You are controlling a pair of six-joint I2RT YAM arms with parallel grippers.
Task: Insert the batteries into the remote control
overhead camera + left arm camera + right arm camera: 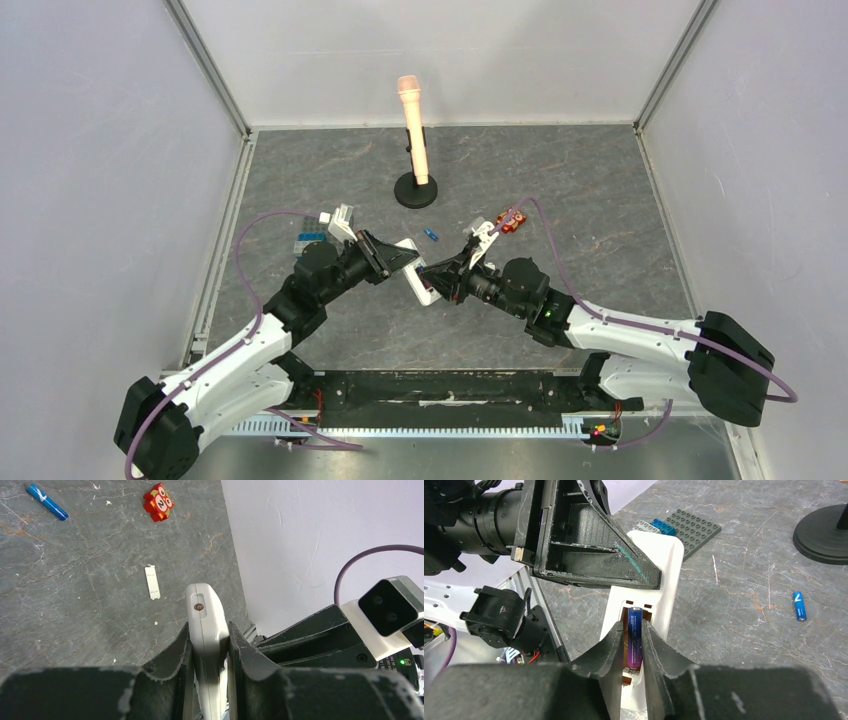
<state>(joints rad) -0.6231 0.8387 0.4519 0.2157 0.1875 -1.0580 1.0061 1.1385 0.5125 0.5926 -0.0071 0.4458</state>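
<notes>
My left jaws grip the remote; my right jaws press a battery into it. Tilted, it may jam.

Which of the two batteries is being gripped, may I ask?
The battery in the right gripper, at the remote control; the loose battery lies on the table.

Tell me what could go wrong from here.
1. The battery pinched in the right gripper sits over the open bay of the remote control; if tilted, it may jam or spring out.
2. The left gripper clamps the remote at one end only, so pressing at the bay may pivot it.
</notes>
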